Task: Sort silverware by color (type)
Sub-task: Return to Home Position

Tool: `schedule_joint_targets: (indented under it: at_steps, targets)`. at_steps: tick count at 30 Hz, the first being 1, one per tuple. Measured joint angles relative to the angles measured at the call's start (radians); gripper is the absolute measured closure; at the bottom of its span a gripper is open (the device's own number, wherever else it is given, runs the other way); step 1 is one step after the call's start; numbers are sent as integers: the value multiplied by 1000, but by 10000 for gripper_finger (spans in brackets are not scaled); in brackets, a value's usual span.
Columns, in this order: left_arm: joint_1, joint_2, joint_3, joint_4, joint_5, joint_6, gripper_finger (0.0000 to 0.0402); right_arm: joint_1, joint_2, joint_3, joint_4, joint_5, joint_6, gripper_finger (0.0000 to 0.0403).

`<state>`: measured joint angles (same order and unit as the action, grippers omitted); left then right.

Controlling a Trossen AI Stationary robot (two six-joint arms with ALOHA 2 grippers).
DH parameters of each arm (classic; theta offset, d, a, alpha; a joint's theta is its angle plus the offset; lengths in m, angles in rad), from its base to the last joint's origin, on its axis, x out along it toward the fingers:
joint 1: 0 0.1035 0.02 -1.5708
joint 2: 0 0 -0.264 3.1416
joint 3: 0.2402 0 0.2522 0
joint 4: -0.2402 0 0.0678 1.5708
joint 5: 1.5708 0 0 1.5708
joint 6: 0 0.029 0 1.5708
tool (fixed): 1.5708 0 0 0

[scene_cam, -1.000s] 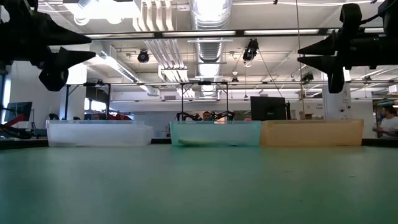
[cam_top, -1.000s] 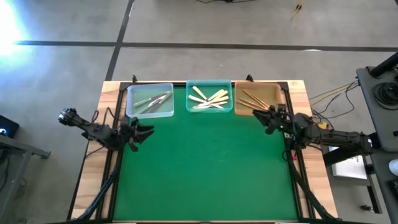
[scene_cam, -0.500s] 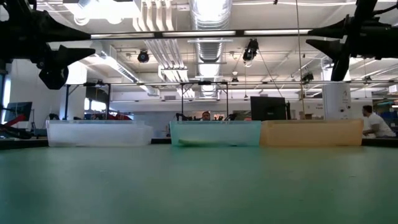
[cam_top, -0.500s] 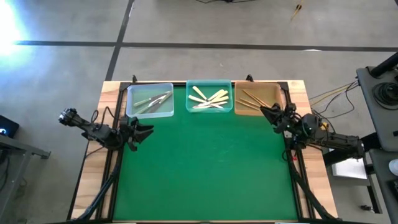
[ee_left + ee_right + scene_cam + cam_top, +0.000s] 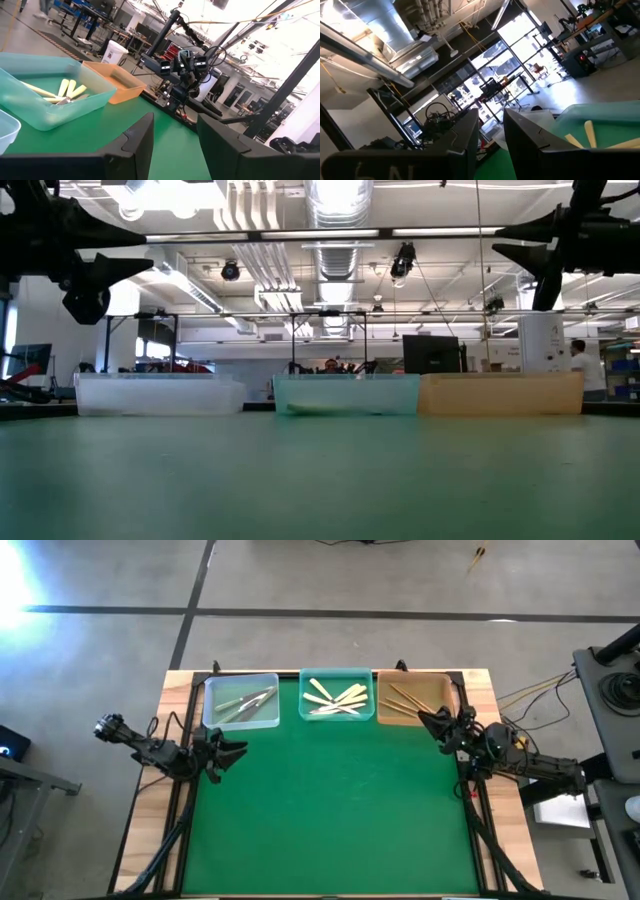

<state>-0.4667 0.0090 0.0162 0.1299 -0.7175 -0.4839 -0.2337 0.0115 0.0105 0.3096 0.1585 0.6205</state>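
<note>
Overhead, the silverware lies sorted in three trays along the tabletop's far edge: silver, cream, brown (the level view shows only tray walls). The left tool hangs at the tabletop's left edge, the right tool at the orange tray's near edge; both are raised, fingers spread, holding nothing.

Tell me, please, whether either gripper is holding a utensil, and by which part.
Nothing is held. The left gripper, at the left edge of the mat, and the right gripper, by the brown tray, are open and empty; the silverware lies in trays.
</note>
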Motion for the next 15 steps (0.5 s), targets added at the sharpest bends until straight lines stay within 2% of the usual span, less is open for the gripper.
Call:
schedule_joint_targets:
  at_steps: [15]
  targets:
    - [0,0,0,0,0,0,267,0,31,0,0,0,0,321]
